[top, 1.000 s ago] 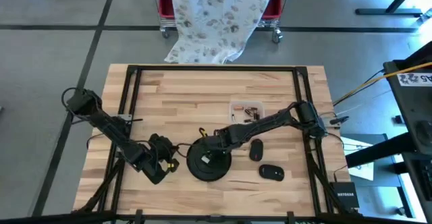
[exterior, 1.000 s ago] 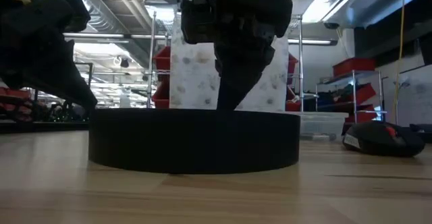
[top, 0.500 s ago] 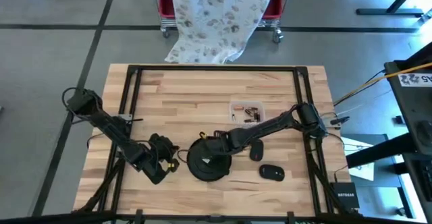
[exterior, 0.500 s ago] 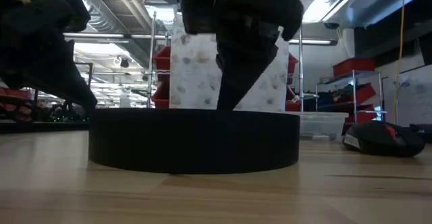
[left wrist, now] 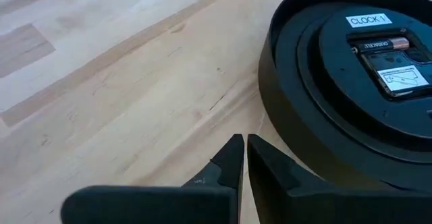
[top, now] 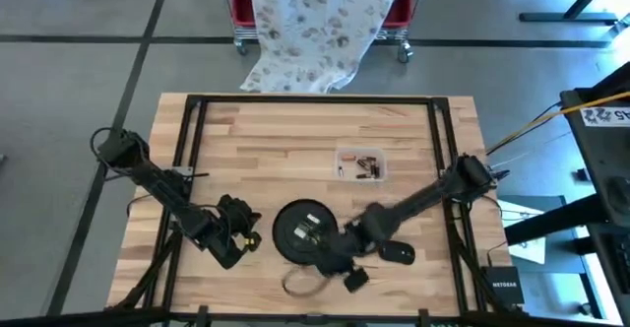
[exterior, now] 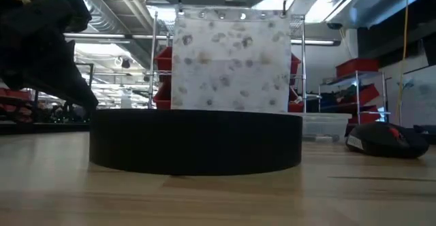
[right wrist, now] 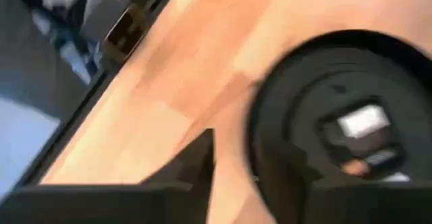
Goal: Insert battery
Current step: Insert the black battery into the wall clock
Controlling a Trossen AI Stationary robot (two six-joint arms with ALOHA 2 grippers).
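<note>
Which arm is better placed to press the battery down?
Left, marginally: the left gripper sits shut at the clock's rim, facing the battery; the right gripper lies off the clock's front edge.

My table [top: 295,140] is pale wood planking, smooth with a soft sheen, grain lines plain in my left wrist view. The clock [left wrist: 358,82] looks like matt black plastic, its back carrying a small white paper label [left wrist: 368,20] and a battery [left wrist: 378,45] with a glossy coppery end. At the top of the high view hangs a patterned cloth [top: 315,27], soft and draped.
</note>
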